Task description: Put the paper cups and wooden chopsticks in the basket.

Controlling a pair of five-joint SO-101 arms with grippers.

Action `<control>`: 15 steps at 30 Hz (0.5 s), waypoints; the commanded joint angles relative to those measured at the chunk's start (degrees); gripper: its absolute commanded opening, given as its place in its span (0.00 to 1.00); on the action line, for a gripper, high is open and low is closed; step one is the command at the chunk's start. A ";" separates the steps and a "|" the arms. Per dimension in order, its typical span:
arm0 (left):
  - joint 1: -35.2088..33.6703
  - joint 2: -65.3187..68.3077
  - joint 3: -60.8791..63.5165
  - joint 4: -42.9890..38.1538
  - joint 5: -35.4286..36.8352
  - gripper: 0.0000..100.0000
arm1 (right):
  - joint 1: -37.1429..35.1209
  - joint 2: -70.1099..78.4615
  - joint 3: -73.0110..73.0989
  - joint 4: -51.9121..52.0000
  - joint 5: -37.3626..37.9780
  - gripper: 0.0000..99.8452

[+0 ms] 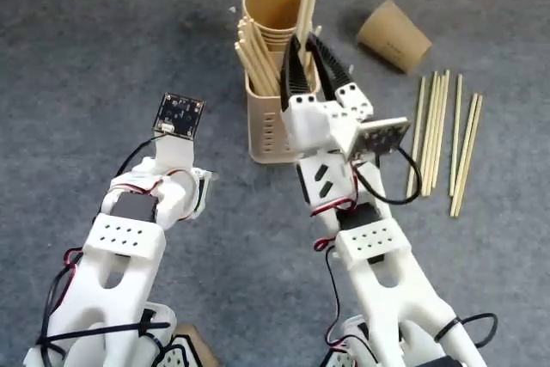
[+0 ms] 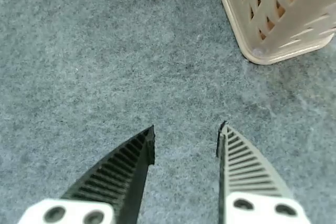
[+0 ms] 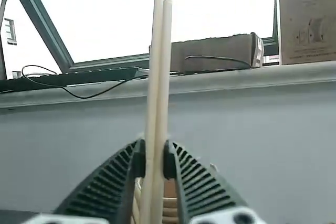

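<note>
Right wrist view: the right gripper (image 3: 153, 156) is recorded as clenched on a pair of wooden chopsticks (image 3: 157, 77). The pair is pinched between the ribbed black fingers (image 3: 113, 182), close to their tips. The sticks are held upright, side by side and touching. They are noted as pale, straight and smooth.

In the high view the right arm (image 1: 378, 255), cased in white plastic, is seen stretched forward, with its wrist over the basket (image 1: 271, 139). The basket is beige plastic with lattice-pierced walls and rounded corners, and it stands upright. A stack of brown paper cups (image 1: 271, 6) is nested in it, mouths up. A bundle of chopsticks (image 1: 253, 53) leans beside the stack. The held pair rises just beside the stack's rim. Whether its lower ends are inside the basket cannot be told.

One more paper cup (image 1: 394, 36) lies on its side on the grey carpet (image 1: 86, 58), apart from the basket. Several loose chopsticks (image 1: 443, 135) lie roughly parallel beside the right arm.

The left gripper (image 2: 186, 135) is recorded with jaws parted and nothing between them. It is held over bare carpet, near a basket corner. The left arm (image 1: 129, 238) is bent.
</note>
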 commanded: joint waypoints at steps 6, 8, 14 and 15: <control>0.84 -1.27 -0.22 -1.05 -0.44 0.20 | -0.22 -1.71 -16.66 11.91 2.37 0.01; 0.84 -1.27 -0.22 -1.05 -0.44 0.20 | -0.40 -1.71 -20.09 13.67 2.37 0.01; 0.84 -1.27 -0.22 -1.05 -0.44 0.20 | -0.13 5.85 -23.78 13.67 2.64 0.01; 0.84 -1.27 -0.22 -1.05 -0.44 0.20 | -0.13 7.78 -24.75 13.67 2.64 0.01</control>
